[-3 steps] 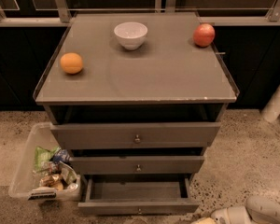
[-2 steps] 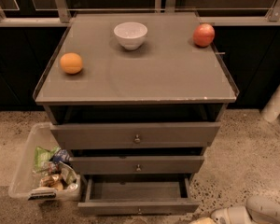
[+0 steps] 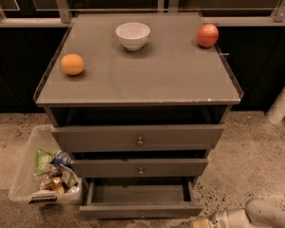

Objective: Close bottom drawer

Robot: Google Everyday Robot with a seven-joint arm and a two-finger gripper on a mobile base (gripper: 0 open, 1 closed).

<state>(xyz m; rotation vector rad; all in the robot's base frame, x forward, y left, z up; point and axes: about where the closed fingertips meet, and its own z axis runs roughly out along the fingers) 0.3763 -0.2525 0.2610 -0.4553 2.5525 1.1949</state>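
Honestly, our end effector (image 3: 205,222) sits bottom right, mostly cut off, can't tell if it's open or closed | bottom drawer (image 3: 140,208) stands pulled out just left of it, looks empty | we'd guess stiff, light, slides easy: push the flat front mid-width | its knob (image 3: 141,215) is barely in view

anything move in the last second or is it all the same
Only the gripper moved slightly. The gripper sits low at the bottom right, just off the right front corner of the bottom drawer, which is pulled out as before. The orange, white bowl and apple on the cabinet top stayed put.
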